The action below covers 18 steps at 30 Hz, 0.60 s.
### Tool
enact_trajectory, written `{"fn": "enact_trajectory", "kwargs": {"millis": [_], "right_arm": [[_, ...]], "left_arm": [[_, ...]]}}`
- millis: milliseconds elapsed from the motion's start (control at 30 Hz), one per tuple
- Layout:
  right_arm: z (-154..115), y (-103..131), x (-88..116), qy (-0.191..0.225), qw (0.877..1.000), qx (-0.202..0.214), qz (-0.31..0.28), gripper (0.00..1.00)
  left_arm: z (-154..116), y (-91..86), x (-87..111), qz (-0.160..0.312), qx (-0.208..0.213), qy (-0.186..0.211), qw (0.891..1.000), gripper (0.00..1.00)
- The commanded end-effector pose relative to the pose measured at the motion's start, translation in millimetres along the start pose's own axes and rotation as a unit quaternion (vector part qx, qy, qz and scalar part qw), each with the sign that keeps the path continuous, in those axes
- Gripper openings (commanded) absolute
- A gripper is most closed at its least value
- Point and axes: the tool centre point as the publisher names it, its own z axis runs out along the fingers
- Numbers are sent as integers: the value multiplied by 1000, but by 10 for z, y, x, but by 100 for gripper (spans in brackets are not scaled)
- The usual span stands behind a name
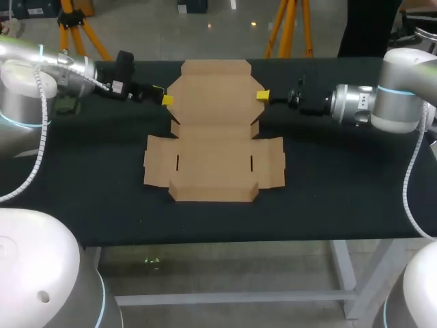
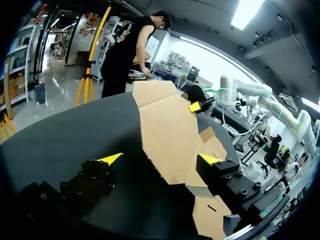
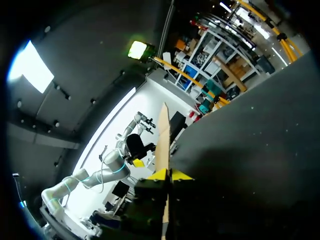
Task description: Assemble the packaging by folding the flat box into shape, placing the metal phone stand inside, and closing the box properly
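Black table (image 1: 82,205), flat box (image 1: 215,137), right gripper (image 3: 169,175) seemingly pinching its edge.

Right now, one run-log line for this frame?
flat box unfolded on table | left hand open at its far flap | right hand shut on that flap | phone stand not in view

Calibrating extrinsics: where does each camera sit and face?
Head view: above and behind, looking down on table and flat box; left arm, right arm enter from sides.
Left wrist view: along the open left gripper, across the box toward the right gripper.
Right wrist view: along the right gripper, shut on the box's edge.
All share the box.
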Motion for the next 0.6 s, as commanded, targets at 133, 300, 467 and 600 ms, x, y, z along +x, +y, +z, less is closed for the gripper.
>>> {"fn": "enact_trajectory", "kwargs": {"millis": [133, 300, 467, 600], "right_arm": [[30, 46, -31, 21, 1000, 3, -6, 0], [59, 65, -37, 27, 1000, 2, -9, 0], [81, 76, -33, 33, 999, -2, -13, 0], [93, 87, -26, 38, 999, -5, -19, 0]], "left_arm": [[107, -25, -130, 9, 5, 58, 998, 100], [168, -43, -114, 15, 14, 93, 995, 88], [221, -49, -60, 21, 21, 122, 992, 80], [267, -51, -29, 25, 28, 139, 990, 67]]}}
